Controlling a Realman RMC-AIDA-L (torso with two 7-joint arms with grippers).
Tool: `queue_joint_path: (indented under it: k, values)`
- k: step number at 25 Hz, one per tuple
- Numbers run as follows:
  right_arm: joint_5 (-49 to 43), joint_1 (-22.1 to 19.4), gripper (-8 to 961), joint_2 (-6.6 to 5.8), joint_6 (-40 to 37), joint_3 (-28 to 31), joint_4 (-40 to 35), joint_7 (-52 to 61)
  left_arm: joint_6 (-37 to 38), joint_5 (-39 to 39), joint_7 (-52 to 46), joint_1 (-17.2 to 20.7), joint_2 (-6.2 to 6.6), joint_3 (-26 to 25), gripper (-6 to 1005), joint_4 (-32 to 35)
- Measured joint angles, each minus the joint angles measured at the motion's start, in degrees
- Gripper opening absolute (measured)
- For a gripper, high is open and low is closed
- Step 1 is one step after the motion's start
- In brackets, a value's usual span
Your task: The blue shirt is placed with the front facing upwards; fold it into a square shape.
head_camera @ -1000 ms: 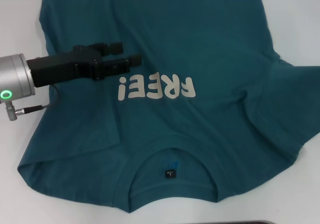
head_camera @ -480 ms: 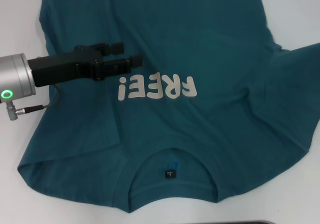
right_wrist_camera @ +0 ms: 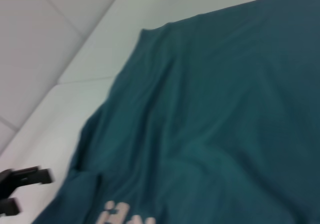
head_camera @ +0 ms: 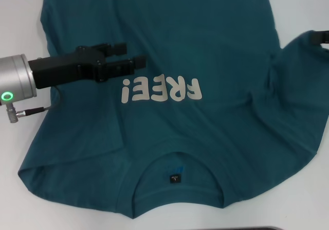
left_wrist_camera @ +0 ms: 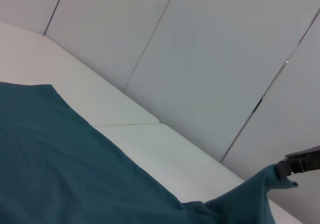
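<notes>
Nearest the robot, at six o'clock in the head view, the collar of the blue shirt [head_camera: 175, 137] is sitting with its small black neck label [head_camera: 176, 178] showing inside the ribbed neckline. The shirt is lying front up on the white table [head_camera: 20, 14], so the cream lettering [head_camera: 160, 90] is reading upside down from here, just above the collar.

Moving out to nine o'clock, the left gripper [head_camera: 134, 56] is reaching across the chest on its black wrist and silver forearm, fingers parted and empty, hovering just beside the lettering. My read: it is acting as a guard near the fold line, ready to press the cloth down while the other side comes over.

Out at three o'clock, the right gripper [head_camera: 321, 37] is only peeking in at the frame edge, and the right sleeve [head_camera: 303, 60] is rising in a soft peak toward it. From the left wrist view the fingertips are clenched on that sleeve edge, lifting it clear of the table, presumably to carry it inward for the next fold.

The fabric is looking like soft matte cotton, draping in loose creases. The far hem is running out of frame at twelve o'clock.
</notes>
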Motion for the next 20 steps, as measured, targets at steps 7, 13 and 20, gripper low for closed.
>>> queue_joint_path:
  k: [7, 13, 20]
  values:
    - [0.0, 3.5, 11, 1.00, 5.3, -6.3, 6.3, -0.4, -0.2, 0.0, 0.0, 0.0, 0.04, 0.0, 841, 0.0]
    - [0.1, 5.9, 10, 1.04, 10.7, -10.3, 11.0, -1.2, -0.5, 0.0, 0.0, 0.0, 0.09, 0.0, 840, 0.0]
    - [1.6, 9.7, 116, 1.13, 18.1, -10.6, 16.8, -3.6, -0.9, 0.0, 0.1, -0.1, 0.27, 0.0, 841, 0.0]
